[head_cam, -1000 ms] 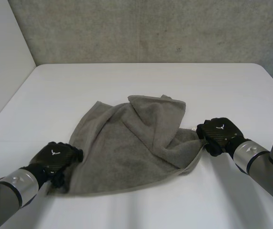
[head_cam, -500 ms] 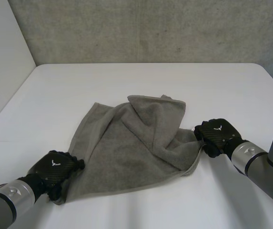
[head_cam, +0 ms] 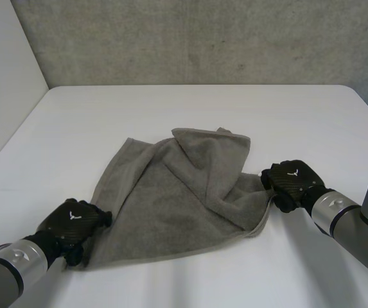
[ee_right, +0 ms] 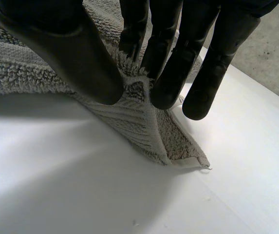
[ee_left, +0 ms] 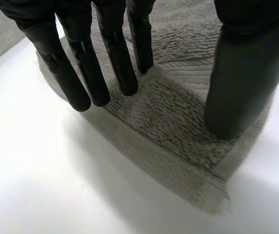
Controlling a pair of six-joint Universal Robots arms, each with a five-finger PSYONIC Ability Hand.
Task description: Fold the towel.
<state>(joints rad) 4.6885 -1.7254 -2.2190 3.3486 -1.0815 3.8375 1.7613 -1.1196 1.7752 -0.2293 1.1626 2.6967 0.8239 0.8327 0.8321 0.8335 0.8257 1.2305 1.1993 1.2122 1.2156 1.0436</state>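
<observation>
A grey towel [head_cam: 177, 199] lies rumpled in the middle of the white table [head_cam: 190, 109], its far part folded over in a loose flap. My left hand [head_cam: 71, 221] is at the towel's near left corner. In the left wrist view its fingers [ee_left: 115, 58] reach down over the corner's edge and its thumb [ee_left: 236, 87] presses on the terry cloth [ee_left: 178, 107], closing on the corner. My right hand [head_cam: 293, 179] is at the right corner. There the thumb [ee_right: 90, 63] and fingers pinch the hem [ee_right: 144, 126], lifting it slightly off the table.
A white wall [head_cam: 4, 83] runs along the table's left side, and a grey concrete wall [head_cam: 203, 38] stands behind it. Bare tabletop surrounds the towel on all sides.
My left hand has drawn the near left corner a little toward the front edge and its fingers have closed further on it. The right hand has barely moved.
</observation>
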